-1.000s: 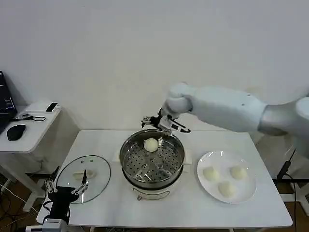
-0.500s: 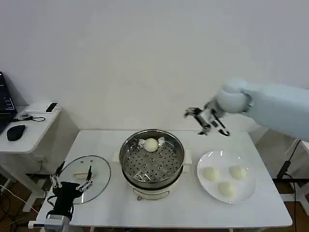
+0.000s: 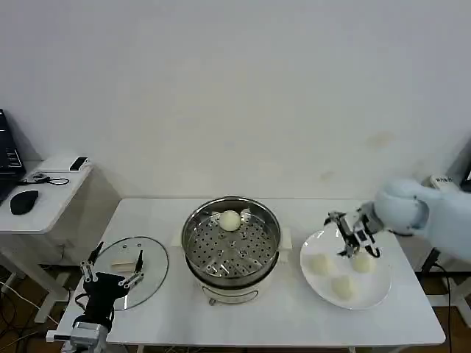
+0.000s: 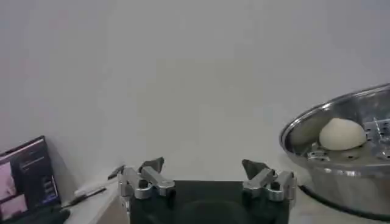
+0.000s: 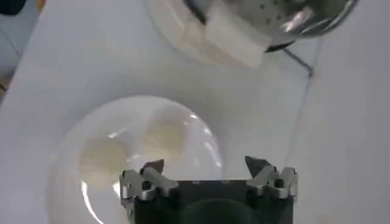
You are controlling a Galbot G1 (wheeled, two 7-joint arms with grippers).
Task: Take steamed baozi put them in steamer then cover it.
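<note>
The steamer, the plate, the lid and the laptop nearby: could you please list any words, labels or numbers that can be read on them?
None can be read.
Steamer: no marking visible on its steel wall or cream base.
Plate and cover: plain, no print.
Laptop screen: shows content, but too blurred to read.

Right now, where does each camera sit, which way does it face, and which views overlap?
Head view: up on the robot's head, looking forward and down at the white table; the right gripper hangs open over the flat white plate, the left gripper open near the round clear glass cover.
Left wrist view: low, facing level past the left gripper to the blank wall, with the shiny stainless-steel steamer at the right edge.
Right wrist view: high, facing down past the right gripper onto the plate.
Shared: all three show the steamer.
</note>
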